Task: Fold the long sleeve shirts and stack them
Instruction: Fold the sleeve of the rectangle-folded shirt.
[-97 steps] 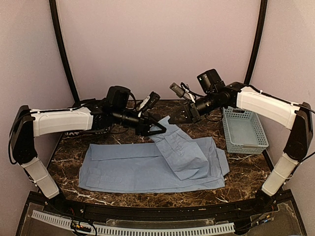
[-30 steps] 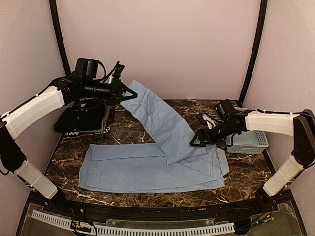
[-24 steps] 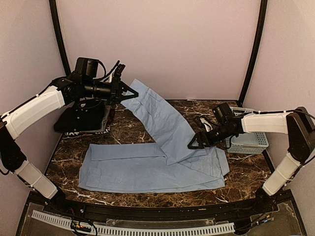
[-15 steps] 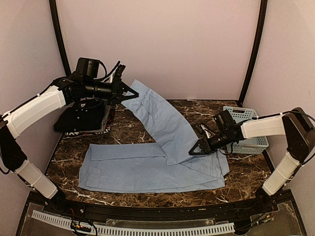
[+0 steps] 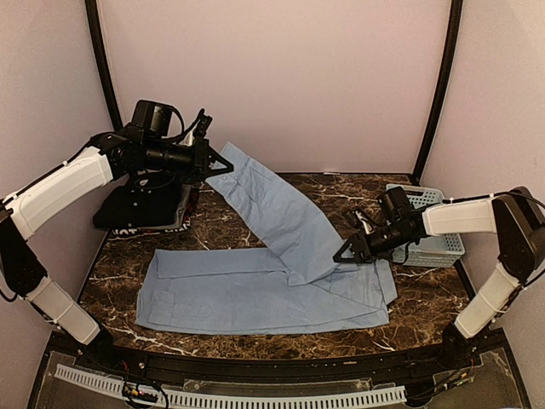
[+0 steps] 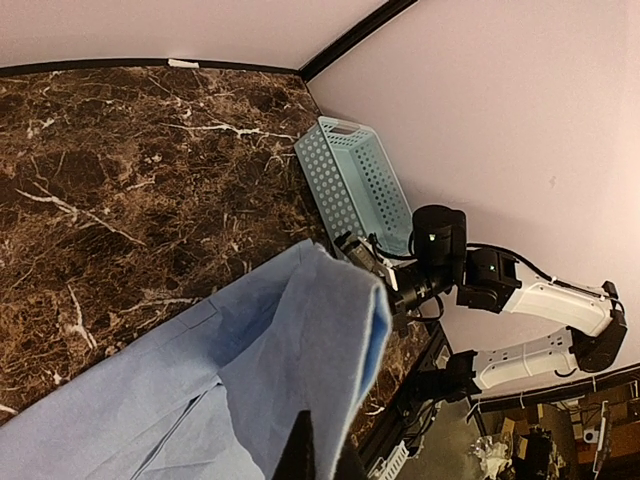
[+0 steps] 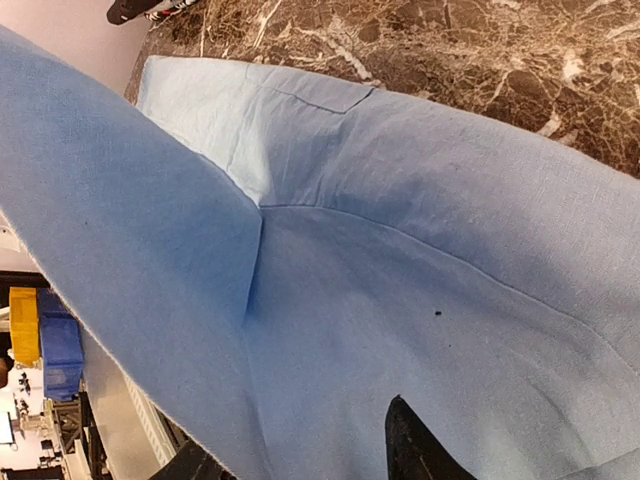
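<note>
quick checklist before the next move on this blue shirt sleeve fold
1. left gripper shut on light blue shirt sleeve end: ok
2. sleeve end held up in the air: ok
3. right gripper gripping cloth at the sleeve's base: no
4. shirt body lying flat on the table: ok
5. black shirt apart from the blue one: ok

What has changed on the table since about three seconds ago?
The left jaws, shut on a sleeve of the light blue shirt, lifted it up and to the left. The right jaws came down to the shirt's right side and opened there. The shirt's body, the black shirt and the basket stayed put.
</note>
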Robot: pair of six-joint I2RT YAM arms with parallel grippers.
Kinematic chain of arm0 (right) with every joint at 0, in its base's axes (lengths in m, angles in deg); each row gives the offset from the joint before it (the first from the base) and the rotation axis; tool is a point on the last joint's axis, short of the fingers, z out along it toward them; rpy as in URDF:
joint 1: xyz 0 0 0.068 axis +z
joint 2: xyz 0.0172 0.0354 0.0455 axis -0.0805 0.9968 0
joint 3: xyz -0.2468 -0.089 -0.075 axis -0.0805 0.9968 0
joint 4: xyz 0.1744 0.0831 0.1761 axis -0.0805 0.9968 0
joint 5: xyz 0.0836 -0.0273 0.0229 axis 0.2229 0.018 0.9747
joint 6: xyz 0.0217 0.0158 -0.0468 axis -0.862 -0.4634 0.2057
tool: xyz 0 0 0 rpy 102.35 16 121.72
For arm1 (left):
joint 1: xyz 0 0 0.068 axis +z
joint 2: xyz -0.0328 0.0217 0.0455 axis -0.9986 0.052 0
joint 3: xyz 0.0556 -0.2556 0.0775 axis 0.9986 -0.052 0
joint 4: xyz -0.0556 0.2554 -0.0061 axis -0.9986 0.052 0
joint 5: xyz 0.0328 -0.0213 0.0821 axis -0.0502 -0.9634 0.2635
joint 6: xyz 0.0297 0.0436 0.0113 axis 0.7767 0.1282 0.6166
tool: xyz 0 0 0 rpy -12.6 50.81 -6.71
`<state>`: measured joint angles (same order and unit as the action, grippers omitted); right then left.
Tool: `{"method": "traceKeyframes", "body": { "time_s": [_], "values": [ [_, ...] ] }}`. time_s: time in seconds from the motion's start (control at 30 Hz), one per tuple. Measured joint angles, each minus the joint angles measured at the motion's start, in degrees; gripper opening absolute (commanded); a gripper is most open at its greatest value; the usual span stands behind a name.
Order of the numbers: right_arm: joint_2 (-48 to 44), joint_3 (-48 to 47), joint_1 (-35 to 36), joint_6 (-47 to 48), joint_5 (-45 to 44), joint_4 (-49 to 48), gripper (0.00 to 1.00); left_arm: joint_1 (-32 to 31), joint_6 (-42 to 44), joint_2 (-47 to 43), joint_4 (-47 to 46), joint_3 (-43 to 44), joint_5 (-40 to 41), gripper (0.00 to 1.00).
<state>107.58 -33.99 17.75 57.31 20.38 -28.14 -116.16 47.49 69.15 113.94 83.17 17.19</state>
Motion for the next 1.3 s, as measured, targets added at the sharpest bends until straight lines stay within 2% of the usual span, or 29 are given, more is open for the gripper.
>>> {"method": "traceKeyframes", "body": {
  "time_s": [0.23,0.37,0.53,0.83,1.03,1.3],
  "values": [
    [3.8,-1.8,-0.8,0.2,-0.5,0.2,0.49,0.1,0.3,-0.9,2.0,0.0,1.1,0.0],
    [6.3,-3.5,-1.5,0.4,-1.4,0.7,0.53,0.1,-1.0,-2.3,2.0,0.0,-1.0,0.0],
    [7.3,-5.2,-1.5,0.9,-2.3,1.3,0.56,0.1,-5.0,-5.2,-1.6,-2.1,-7.0,0.0],
    [7.4,-6.2,-1.5,1.2,-2.2,1.5,0.58,0.1,-13.7,-7.6,-11.5,-6.1,-13.0,0.0],
    [8.1,-7.0,-1.5,1.5,-2.4,2.1,0.59,0.1,-19.0,-10.3,-16.3,-14.3,-11.5,0.0],
    [8.5,-8.6,-1.5,1.7,-3.5,3.2,0.62,1.1,-19.3,-12.9,-15.3,-19.4,-4.5,0.0]
  ]
}}
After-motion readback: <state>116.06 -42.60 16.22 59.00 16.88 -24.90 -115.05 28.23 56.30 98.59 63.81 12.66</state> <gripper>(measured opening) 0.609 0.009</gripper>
